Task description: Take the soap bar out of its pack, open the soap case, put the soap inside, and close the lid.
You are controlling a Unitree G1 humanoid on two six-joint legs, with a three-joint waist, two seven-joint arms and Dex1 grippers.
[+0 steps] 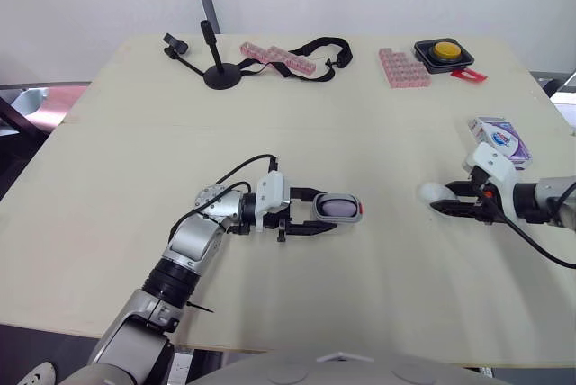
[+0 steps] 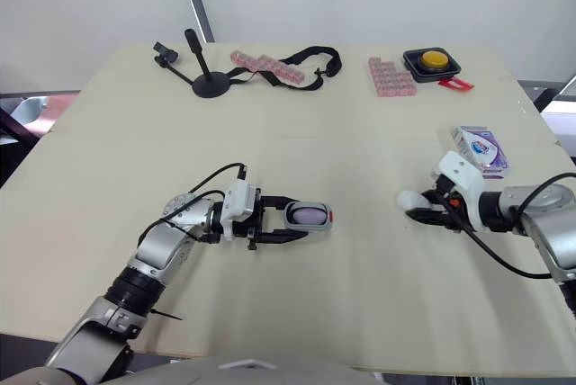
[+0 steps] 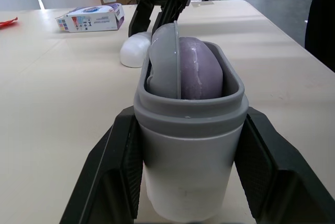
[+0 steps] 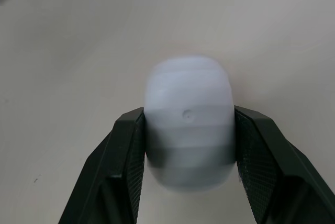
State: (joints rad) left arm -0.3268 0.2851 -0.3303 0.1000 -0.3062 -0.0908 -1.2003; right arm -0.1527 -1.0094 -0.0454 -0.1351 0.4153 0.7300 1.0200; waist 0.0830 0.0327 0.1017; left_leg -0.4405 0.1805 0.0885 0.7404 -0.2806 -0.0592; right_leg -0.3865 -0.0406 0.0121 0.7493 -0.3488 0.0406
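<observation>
Since the soap is seen lying inside the case, only the closing of the lid is judged to be left.

Soap case: the grey case (image 3: 189,130) is held low over the table (image 1: 360,115), near the middle of the front part, with its open side turned upward.
Soap: the purple soap (image 3: 201,69) is lodged in the case, and a clear inner plate (image 3: 165,59) is leaned against one face of it.
Left gripper: the left gripper (image 1: 324,212) is closed around the case, one black finger pressed on each long side, so the opening is left free.
Lid: the white lid (image 4: 189,119) is carried to the right of the case, well apart from it and close above the table.
Right gripper: the right gripper (image 1: 443,198) is partly closed, and the lid is clamped between the two fingers at its opposite sides.
Soap pack: the pack (image 1: 498,139) is laid on the table behind the right gripper, near the right edge.
Handling: the case and lid are judged to be stiff, light plastic with smooth, rounded walls, so a slip in the fingers is to be expected if they are pushed askew. The soap is judged firm but slippery.
Where to hold: the lid is best kept by its two sides, with the rim left uncovered, so that it can be pressed squarely on the case.
Risk: the clear plate may be caught under the lid if it stands above the rim.
</observation>
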